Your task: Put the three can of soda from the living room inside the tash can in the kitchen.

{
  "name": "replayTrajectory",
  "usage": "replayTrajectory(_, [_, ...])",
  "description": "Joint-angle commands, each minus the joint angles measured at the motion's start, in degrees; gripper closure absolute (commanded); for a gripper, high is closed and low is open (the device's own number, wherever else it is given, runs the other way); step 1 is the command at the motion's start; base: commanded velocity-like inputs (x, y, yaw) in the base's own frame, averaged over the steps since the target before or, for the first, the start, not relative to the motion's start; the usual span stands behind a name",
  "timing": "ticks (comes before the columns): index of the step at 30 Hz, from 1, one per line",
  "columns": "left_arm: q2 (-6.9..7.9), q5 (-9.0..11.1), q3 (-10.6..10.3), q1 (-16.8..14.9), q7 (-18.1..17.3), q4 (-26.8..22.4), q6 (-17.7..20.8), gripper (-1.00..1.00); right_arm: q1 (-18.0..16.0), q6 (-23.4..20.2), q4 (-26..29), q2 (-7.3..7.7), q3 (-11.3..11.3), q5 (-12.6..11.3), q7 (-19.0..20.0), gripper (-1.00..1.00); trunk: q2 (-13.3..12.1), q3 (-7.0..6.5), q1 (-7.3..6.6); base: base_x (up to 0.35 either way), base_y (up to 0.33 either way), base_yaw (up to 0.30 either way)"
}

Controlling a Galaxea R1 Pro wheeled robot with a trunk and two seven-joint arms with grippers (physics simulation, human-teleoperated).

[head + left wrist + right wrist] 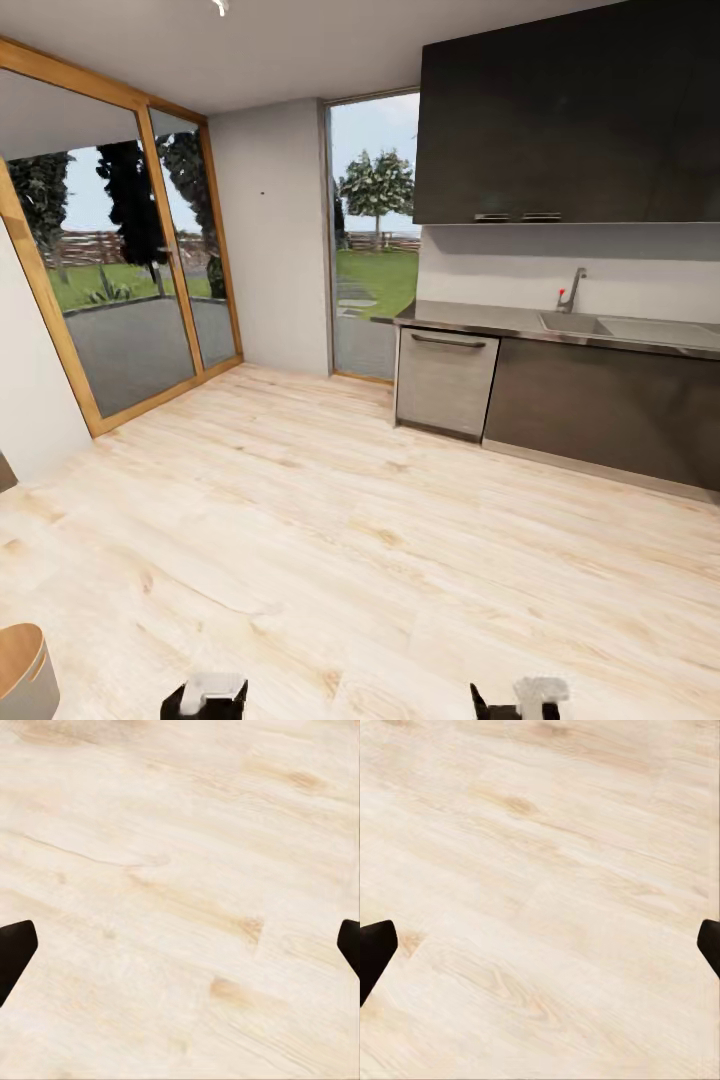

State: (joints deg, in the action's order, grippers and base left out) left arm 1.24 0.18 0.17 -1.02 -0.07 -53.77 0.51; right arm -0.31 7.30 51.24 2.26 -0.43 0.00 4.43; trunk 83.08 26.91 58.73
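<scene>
I stand in the kitchen on its pale wood floor (330,540). The tash can (22,672), grey-sided with a brown top, is cut off by the lower left corner of the head view. The cans of soda are out of view. My left gripper (180,952) is open over bare floor, its dark fingertips (15,952) wide apart with nothing between them. My right gripper (540,952) is open too, over the same planks, and holds nothing. Both arms' ends, left (205,697) and right (530,698), peek in at the bottom of the head view.
A steel counter (480,318) with a sink (575,322) and tap (570,290) runs along the right wall, above a grey dishwasher front (445,382) and dark cabinets (600,410). Dark upper cabinets (565,120) hang above. Wood-framed glass doors (130,270) line the left.
</scene>
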Motion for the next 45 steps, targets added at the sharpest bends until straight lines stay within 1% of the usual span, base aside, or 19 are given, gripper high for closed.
replayTrajectory(1, [0.01,0.0,0.01,0.06,-0.01,-3.86,-0.02,-1.0,0.09,-1.37,4.89,0.06,0.02,-0.03,0.05,-1.0,0.0,0.02,0.0,0.0,0.0,0.0])
replayTrajectory(3, [0.04,0.0,0.01,0.09,-0.03,-7.13,-0.2,-1.0,0.14,-2.86,8.58,0.11,0.01,-0.05,0.15,-1.0,0.0,0.02,0.0,0.0,0.0,0.0])
replayTrajectory(4, [0.12,-0.06,0.03,0.2,-0.09,-9.63,-0.38,-1.0,0.22,-3.73,11.51,0.14,0.0,-0.03,0.5,-1.0,0.0,0.02,0.0,0.0,0.0,0.0])
replayTrajectory(7, [0.3,-0.14,0.07,0.4,-0.24,-11.77,-0.86,-1.0,0.38,-3.6,14.31,0.25,-0.1,-0.06,1.2,-1.0,0.0,0.02,0.0,0.0,0.0,0.0])
replayTrajectory(8, [0.3,-0.14,0.07,0.4,-0.24,-11.77,-0.86,-1.0,0.38,-3.6,14.31,0.25,-0.1,-0.06,1.2,-1.0,0.0,0.02,0.0,0.0,0.0,0.0])
replayTrajectory(11, [0.37,0.0,0.1,0.52,-0.3,-11.77,-4.02,-1.0,0.78,-1.26,15.01,0.51,-0.1,-0.11,1.55,-1.0,0.0,0.02,0.0,0.0,0.0,0.0])
replayTrajectory(12, [0.39,0.1,0.13,0.93,-0.32,-12.03,-6.48,-1.0,1.56,-0.25,15.18,0.62,-0.13,-0.1,1.61,-1.0,0.0,0.02,0.0,0.0,0.0,0.0])
replayTrajectory(13, [0.41,0.27,0.15,2.27,-0.34,-12.53,-8.67,-1.0,2.47,0.44,15.28,0.71,-0.18,-0.1,1.62,-1.0,0.0,0.02,0.0,0.0,0.0,0.0])
replayTrajectory(15, [0.46,0.59,0.19,4.23,-0.42,-13.25,-10.21,-1.0,3.15,0.91,15.38,0.83,-0.47,-0.1,1.63,-1.0,0.0,0.02,0.0,0.0,0.0,0.0])
replayTrajectory(17, [0.66,1.23,0.22,6.02,-0.63,-13.9,-11.21,-1.0,3.6,1.3,15.53,0.95,-1.33,-0.09,1.68,-1.0,0.0,0.02,0.0,0.0,0.0,0.0])
replayTrajectory(18, [0.86,1.73,0.27,6.71,-0.78,-14.13,-11.6,-1.0,3.77,1.46,15.6,0.99,-1.98,-0.11,1.72,-1.0,0.0,0.02,0.0,0.0,0.0,0.0])
replayTrajectory(19, [1.68,3.62,0.85,7.66,-1.6,-14.27,-12.23,-1.0,4.01,1.89,15.71,1.06,-3.44,-0.13,2.46,-1.0,0.0,0.02,0.0,0.0,0.0,0.0])
replayTrajectory(23, [3.14,7.14,2.12,8.64,-3.64,-13.17,-13.08,-1.0,4.3,2.63,15.6,1.06,-5.49,-0.02,5.22,-1.0,0.0,0.02,0.0,0.0,0.0,0.0])
replayTrajectory(25, [3.45,7.92,2.44,8.83,-4.18,-11.69,-13.29,-1.0,4.37,2.8,15.52,1.04,-5.95,0.02,6.08,-1.0,0.0,0.02,0.0,0.0,0.0,0.0])
replayTrajectory(32, [3.68,8.32,2.66,8.96,-4.61,-8.52,-13.51,-1.0,4.42,2.95,15.53,1.01,-6.34,0.07,6.84,-1.0,0.0,0.02,0.0,0.0,0.0,0.0])
replayTrajectory(33, [3.74,8.34,2.74,8.96,-4.71,-7.13,-13.57,-1.0,4.43,3.01,15.58,0.9,-6.59,-0.02,7.01,-1.0,0.0,0.02,0.0,0.0,0.0,0.0])
replayTrajectory(45, [3.7,8.34,2.82,8.84,-4.68,-6.37,-13.52,-1.0,4.44,2.97,16.31,0.22,-6.82,-0.18,6.15,-1.0,0.0,0.02,0.0,0.0,0.0,0.004])
